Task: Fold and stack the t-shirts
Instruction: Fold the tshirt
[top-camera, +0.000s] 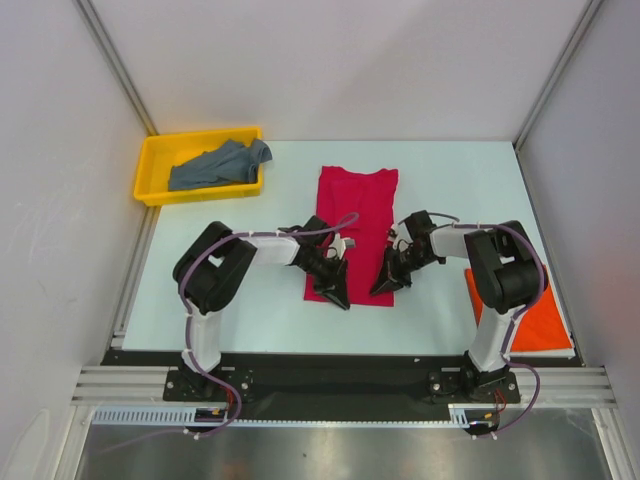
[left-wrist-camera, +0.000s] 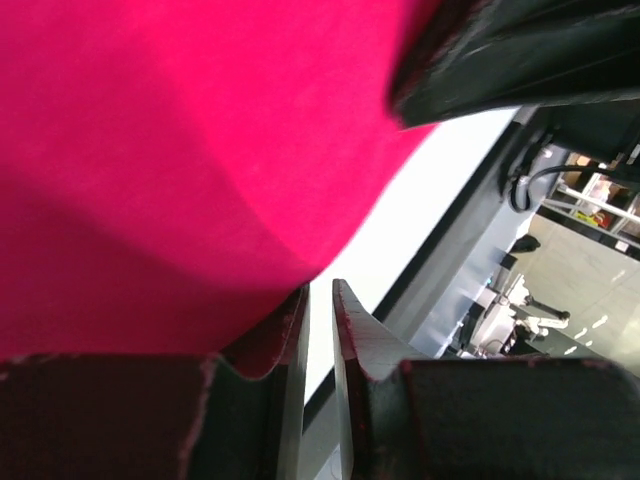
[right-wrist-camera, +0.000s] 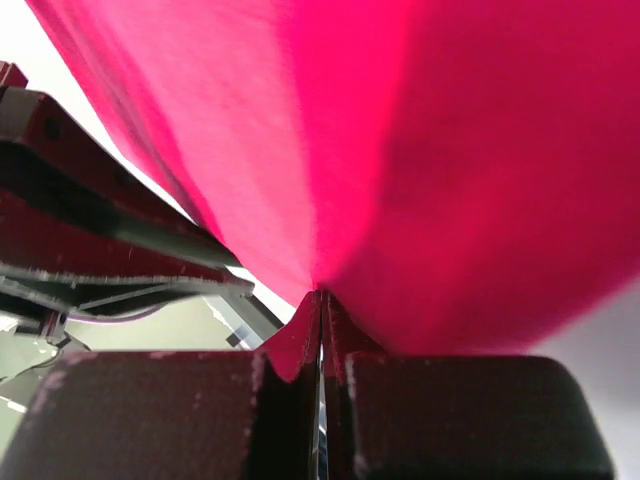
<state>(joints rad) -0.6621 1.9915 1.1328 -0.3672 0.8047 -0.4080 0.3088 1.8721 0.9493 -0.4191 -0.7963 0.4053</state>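
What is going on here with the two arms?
Both arms are working on the crimson-pink t-shirt, spread on the table. The right gripper is clamped on its near hem; the left gripper is at the hem too, its hold unclear. A grey-blue t-shirt sits in the yellow tray, an orange-red t-shirt at the table's right edge.

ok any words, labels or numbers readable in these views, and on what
None readable.
The pink shirt, grey shirt, orange shirt and tray are plain.
The room beyond the table in the left wrist view is too blurred to show any sign.
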